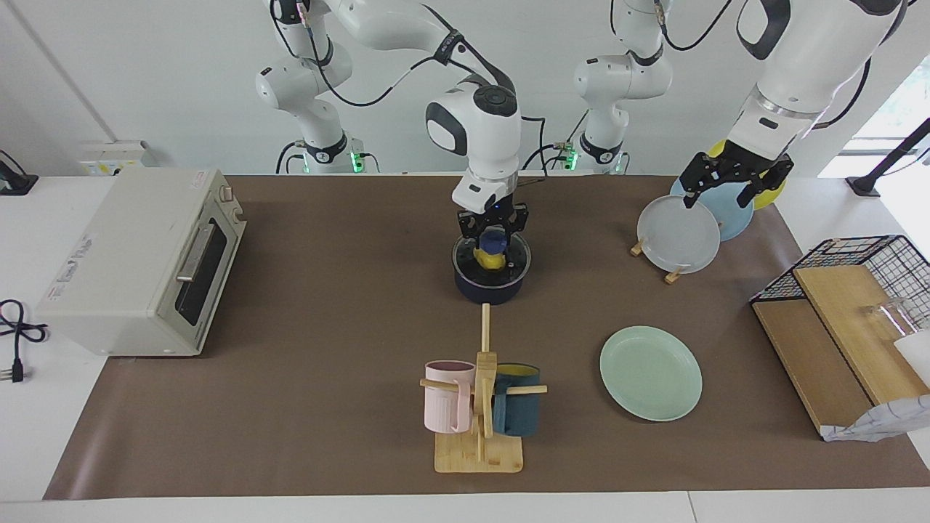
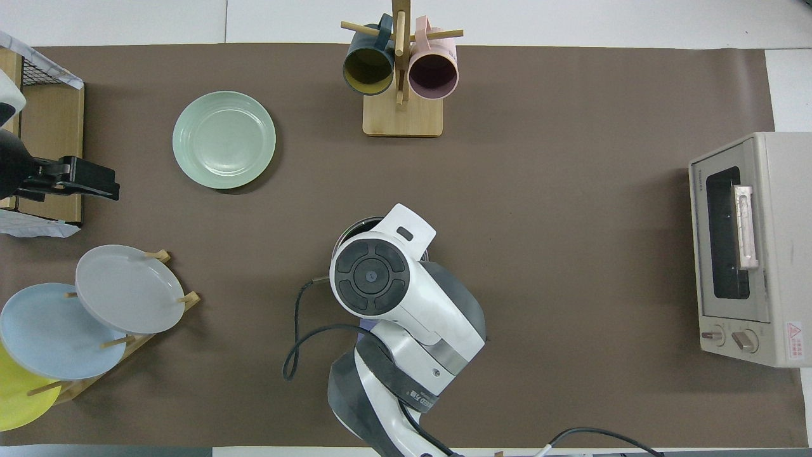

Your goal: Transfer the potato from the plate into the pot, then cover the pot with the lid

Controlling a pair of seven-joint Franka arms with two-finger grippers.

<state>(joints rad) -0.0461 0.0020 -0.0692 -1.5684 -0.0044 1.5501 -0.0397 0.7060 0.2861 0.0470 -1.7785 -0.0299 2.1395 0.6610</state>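
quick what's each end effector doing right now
Right end effector: at the lid's knob on the pot; grip cannot be told.
Left end effector: open, empty, over the plate rack.

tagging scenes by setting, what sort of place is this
Likely a robotics lab staged as a kitchen: a toaster oven, a mug tree and a plate rack on a brown-covered table.

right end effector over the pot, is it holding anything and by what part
The right end effector holds the round clear glass lid by its blue central knob, on the small dark navy pot.
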